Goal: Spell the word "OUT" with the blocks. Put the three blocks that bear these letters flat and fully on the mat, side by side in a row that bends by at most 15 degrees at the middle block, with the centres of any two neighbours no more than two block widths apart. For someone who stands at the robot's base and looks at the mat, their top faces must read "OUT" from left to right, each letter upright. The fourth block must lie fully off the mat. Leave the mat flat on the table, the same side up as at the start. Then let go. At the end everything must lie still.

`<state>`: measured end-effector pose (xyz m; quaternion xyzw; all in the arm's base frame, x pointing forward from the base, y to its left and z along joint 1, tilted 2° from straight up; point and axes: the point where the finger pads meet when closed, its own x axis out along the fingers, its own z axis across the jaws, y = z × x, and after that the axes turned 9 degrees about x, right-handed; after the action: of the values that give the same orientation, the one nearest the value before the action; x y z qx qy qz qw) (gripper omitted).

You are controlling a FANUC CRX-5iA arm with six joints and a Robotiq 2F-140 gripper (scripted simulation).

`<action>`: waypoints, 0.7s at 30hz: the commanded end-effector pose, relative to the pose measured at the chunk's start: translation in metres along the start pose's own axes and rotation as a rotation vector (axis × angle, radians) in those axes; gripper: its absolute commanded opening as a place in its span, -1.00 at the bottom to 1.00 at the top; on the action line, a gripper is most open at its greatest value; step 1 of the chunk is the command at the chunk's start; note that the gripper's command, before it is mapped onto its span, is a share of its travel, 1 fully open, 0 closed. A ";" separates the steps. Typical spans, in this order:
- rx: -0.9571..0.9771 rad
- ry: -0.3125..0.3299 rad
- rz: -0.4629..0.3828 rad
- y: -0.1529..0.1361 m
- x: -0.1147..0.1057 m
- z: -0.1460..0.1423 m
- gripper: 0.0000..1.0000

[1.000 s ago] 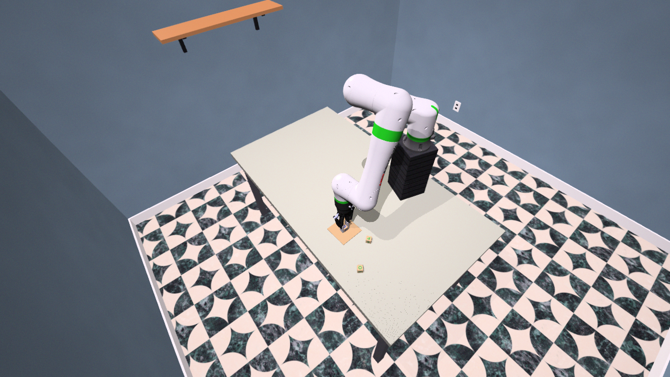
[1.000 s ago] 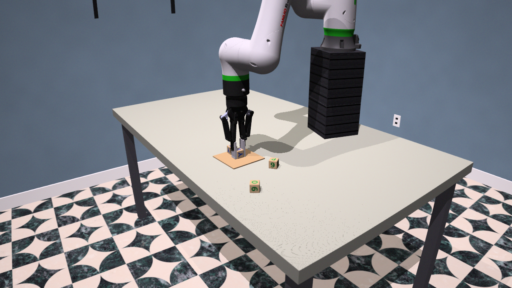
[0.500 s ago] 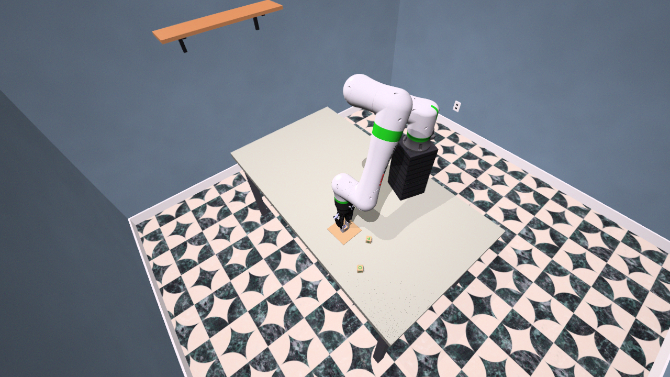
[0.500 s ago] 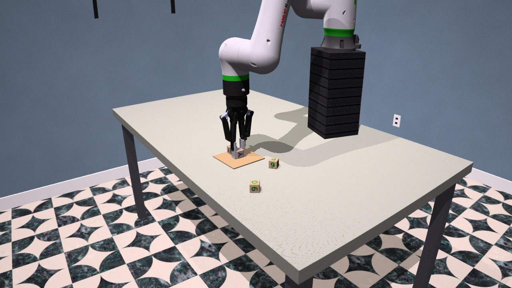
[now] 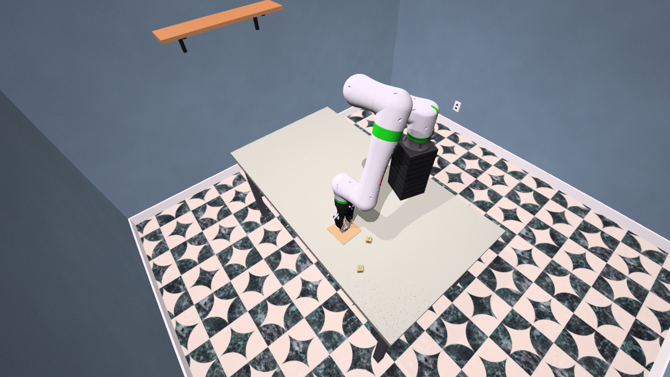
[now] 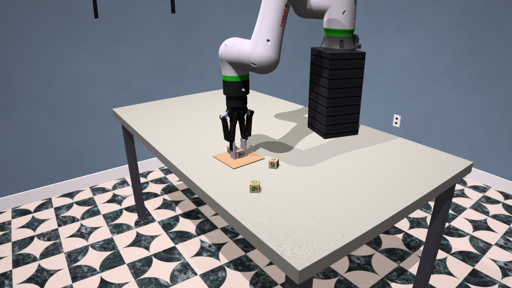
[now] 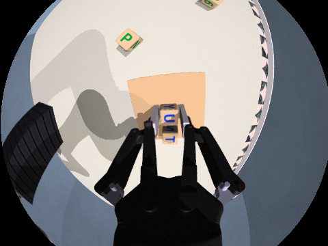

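Block T (image 6: 229,150) (image 7: 169,139) sits centre-left, just behind U (image 5: 344,226) (image 6: 239,150) (image 7: 169,118) on the mat (image 5: 343,239) (image 6: 234,164) (image 7: 171,82). The gripper (image 5: 345,229) (image 6: 239,149) (image 7: 169,111) stands slightly open around U, holding nothing. Rigid, probably light, U suits its side faces; T crowds behind. O (image 5: 359,268) (image 6: 255,186) (image 7: 212,3) then P (image 5: 368,239) (image 6: 273,163) (image 7: 128,39), off-mat, have room for fingers.

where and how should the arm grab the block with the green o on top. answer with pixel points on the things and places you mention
Grip the O block (image 5: 359,268) (image 6: 254,186) (image 7: 210,3) by two opposite upright sides, coming straight down from above. It is a cube sitting flat, with the other blocks well apart from it, so there should be room for a finger on each side, and the O would likely stay face up.
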<state>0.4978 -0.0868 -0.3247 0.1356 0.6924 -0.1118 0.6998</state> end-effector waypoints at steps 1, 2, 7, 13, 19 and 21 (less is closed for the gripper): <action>0.000 0.000 0.000 0.000 0.000 0.000 -0.49; 0.000 0.000 0.000 0.000 0.000 0.000 -0.44; 0.000 0.000 0.000 0.000 0.000 0.000 -0.44; 0.000 0.000 0.000 0.000 -0.001 0.000 -0.44; 0.000 0.000 0.000 0.000 -0.008 0.000 -0.44; 0.000 0.000 0.000 0.000 -0.015 0.000 -0.44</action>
<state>0.4977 -0.0870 -0.3175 0.1356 0.6924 -0.1118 0.6998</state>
